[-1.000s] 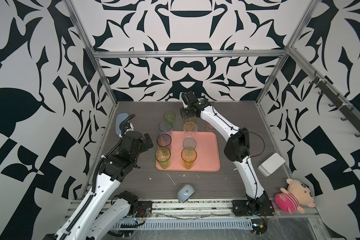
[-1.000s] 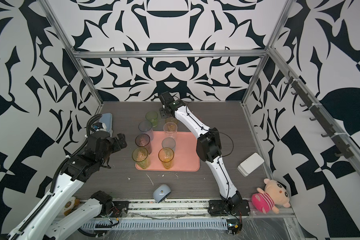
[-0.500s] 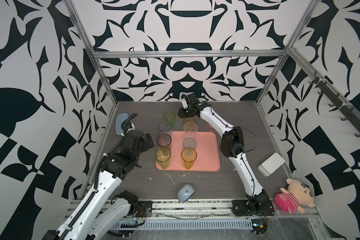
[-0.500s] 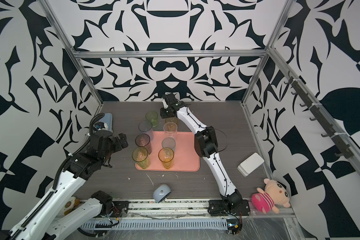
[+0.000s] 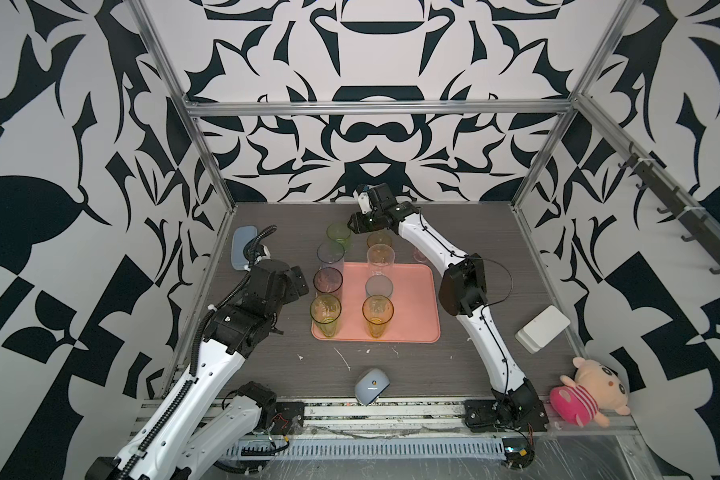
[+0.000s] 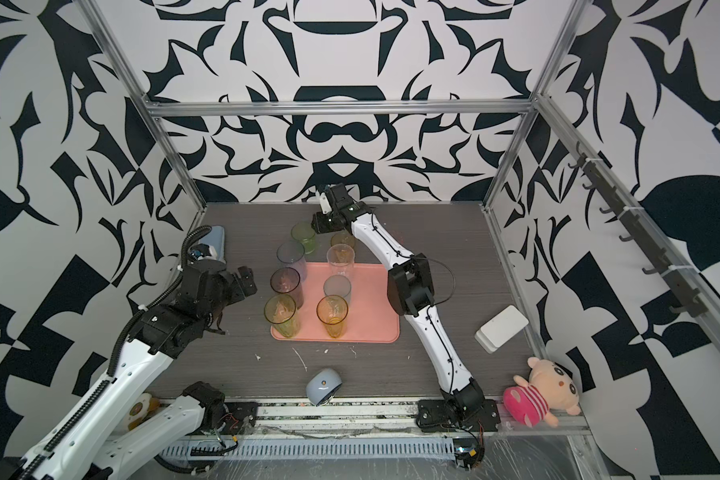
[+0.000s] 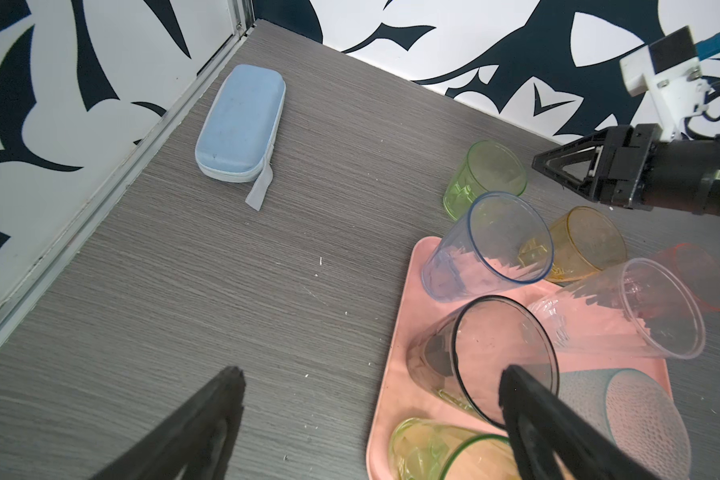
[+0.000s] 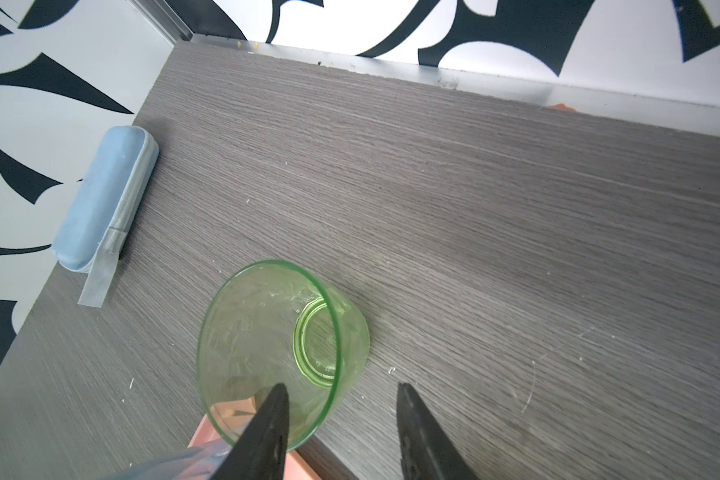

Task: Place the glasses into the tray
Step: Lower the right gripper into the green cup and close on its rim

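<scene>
The salmon-pink tray (image 5: 408,307) lies mid-table and holds several upright glasses, among them a yellow-green one (image 5: 326,313), an orange one (image 5: 377,314) and a dark grey one (image 5: 328,280). Behind the tray, on the table, stand a short green glass (image 5: 339,233) (image 8: 275,340), a short amber glass (image 5: 378,240) and a pink glass (image 5: 420,253). My right gripper (image 5: 352,224) (image 8: 341,388) is open at the green glass, one finger over its mouth and one outside its wall. My left gripper (image 5: 298,284) (image 7: 366,374) hangs wide open beside the tray's left edge, holding nothing.
A pale-blue zip case (image 5: 242,247) lies by the left wall. A white box (image 5: 543,328) and a plush toy (image 5: 587,395) sit at the right. A pale-blue mouse-like object (image 5: 371,384) rests near the front edge. Metal frame posts bound the table.
My right gripper has moved left and down from the back wall to the green glass, its jaws a little wider. The left arm has barely shifted.
</scene>
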